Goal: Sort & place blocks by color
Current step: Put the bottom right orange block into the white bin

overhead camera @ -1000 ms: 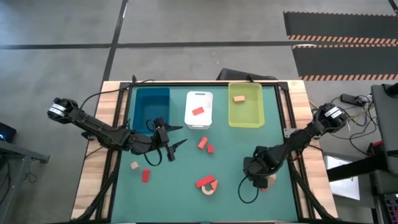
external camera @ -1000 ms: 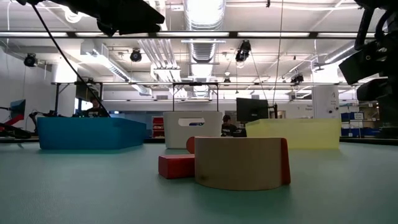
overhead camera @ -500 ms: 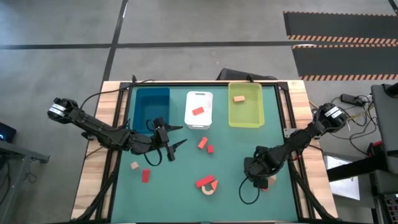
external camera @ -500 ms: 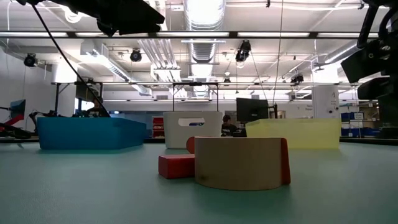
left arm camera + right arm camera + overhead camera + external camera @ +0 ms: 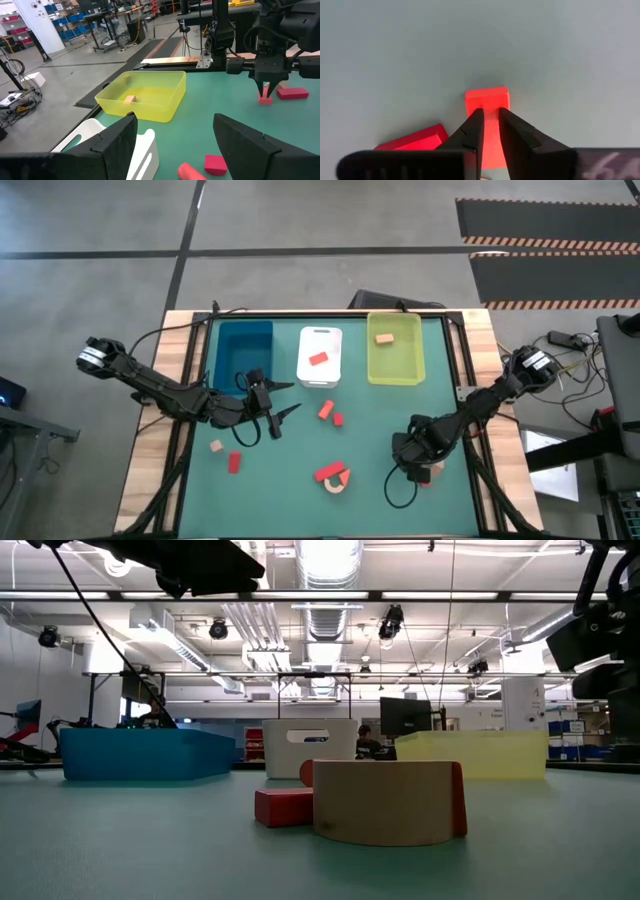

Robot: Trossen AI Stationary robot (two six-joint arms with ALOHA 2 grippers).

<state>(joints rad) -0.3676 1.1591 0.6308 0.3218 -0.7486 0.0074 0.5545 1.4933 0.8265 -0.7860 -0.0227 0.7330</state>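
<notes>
- Right gripper [image 5: 489,131] is down at the table near the right edge, toward the front. Its fingers are nearly together, over the top of a small red block [image 5: 487,98], toward its far end; can't confirm a firm grip.
- A second red block [image 5: 412,142] lies just beside it, w/ little gap.
- Left gripper [image 5: 278,399] hovers above the table left of centre, just in front of the blue tray [image 5: 244,350], fingers spread wide, holding nothing.
- Loose blocks on the mat: two red ones [image 5: 331,413] near centre; a red brick and tan arch piece [image 5: 337,481] touching at front-centre; a tan cube [image 5: 215,446] and red brick [image 5: 234,463] toward the front-left.
- Trays line the back edge: blue looks empty, white tray [image 5: 320,356] holds one red block, yellow-green tray [image 5: 394,347] holds one tan block.
- Risks, as I judge them: a grip here would be off-centre on the block end, so it could pivot or slip on lift; the neighbouring red block is close enough to get nudged; the drop goes wrong if it's carried to the yellow-green tray rather than the white one.
- Surface: green mat on a wood-edged table.
- Room: grey concrete floor, striped hazard mats at the back right, an open workshop w/ ceiling lights and ducting, shelving; a person sits far behind the trays.
</notes>
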